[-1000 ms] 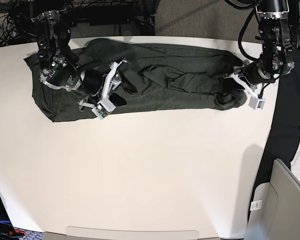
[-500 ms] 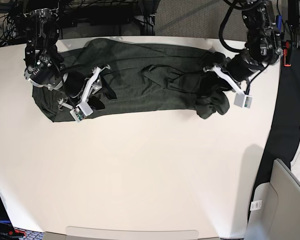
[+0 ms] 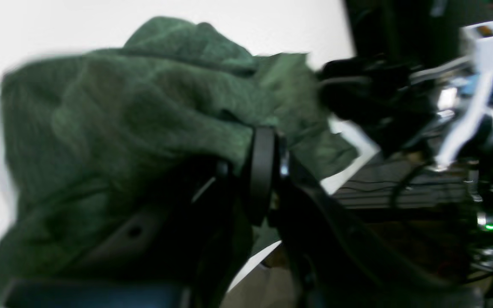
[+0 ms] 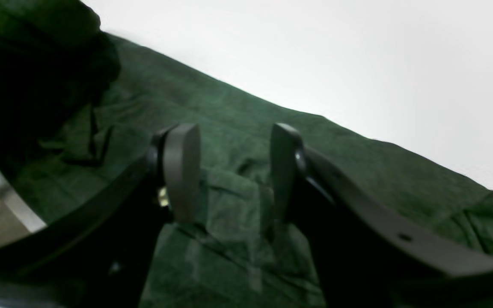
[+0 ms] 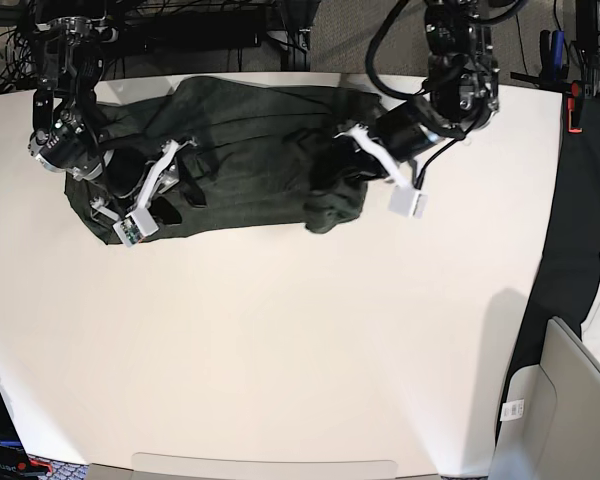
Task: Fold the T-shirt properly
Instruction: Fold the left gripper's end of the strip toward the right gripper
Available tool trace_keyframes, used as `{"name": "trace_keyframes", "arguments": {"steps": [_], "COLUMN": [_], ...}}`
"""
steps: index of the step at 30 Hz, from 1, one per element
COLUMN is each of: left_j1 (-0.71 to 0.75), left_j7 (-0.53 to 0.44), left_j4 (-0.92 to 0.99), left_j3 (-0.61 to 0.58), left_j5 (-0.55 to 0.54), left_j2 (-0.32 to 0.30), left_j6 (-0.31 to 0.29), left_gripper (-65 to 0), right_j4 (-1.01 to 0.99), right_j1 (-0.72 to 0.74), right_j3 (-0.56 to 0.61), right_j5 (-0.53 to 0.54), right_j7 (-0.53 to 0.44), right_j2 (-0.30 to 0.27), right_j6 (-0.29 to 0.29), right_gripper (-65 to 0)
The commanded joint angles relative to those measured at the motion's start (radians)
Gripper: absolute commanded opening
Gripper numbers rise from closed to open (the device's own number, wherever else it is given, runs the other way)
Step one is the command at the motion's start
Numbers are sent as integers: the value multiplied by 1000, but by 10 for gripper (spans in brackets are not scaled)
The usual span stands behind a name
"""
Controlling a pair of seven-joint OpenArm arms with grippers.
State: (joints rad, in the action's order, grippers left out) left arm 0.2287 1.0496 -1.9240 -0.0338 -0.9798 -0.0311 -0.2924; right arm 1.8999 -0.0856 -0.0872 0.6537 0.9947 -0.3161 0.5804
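While the left gripper (image 5: 332, 172), clenched on the shirt (image 5: 265, 150), has travelled inward across the white table (image 5: 310, 350), the shirt's gripped end has shifted with it, folding toward the middle. Right gripper (image 5: 156, 202): jaws apart, moved slightly outward, above the shirt's other end.

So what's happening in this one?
A two-armed robot is folding a dark green T-shirt on a white table. The left end effector is closed on one end of the shirt, which is lifted and folded over toward the middle. The right end effector hangs open over the other half, holding nothing. The fold isn't finished.
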Motion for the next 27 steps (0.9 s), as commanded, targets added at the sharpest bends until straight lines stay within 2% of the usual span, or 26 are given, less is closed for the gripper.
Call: {"name": "trace_keyframes", "arguments": {"steps": [1,5,7,10,24,27], "left_j1": [-7,-36,-53,-79,-139,-148], "left_j7": [-12,-12,-12,-12,-21,-22], "left_j4": [-15,1,28,80,133,157], "left_j3": [-10,-25,-25,-36,-282,-292], "left_j5": [-21,-21,-21,-24,-23,-23], "left_j2": [4,35,44,44,44,38], "left_j6": [-8,-8,-8,-8,-8,-8], "left_gripper": [-622,-622,-622,-622,-620,-596], "right_j4": [19,19,19,19,17,17], "right_j1": [13,13,13,13,13,13], "right_j3": [-12,-32,-42,-52,-70,-70], "right_j5": [16,16,16,16,16,16], "right_j7": [-21,-21,-21,-21,-21,-21], "right_j2": [-12,-12,-12,-10,-4,-4], "right_j6": [22,103,118,118,118,118], "right_gripper": [-403,-403,-403,-403,-403,-403]}}
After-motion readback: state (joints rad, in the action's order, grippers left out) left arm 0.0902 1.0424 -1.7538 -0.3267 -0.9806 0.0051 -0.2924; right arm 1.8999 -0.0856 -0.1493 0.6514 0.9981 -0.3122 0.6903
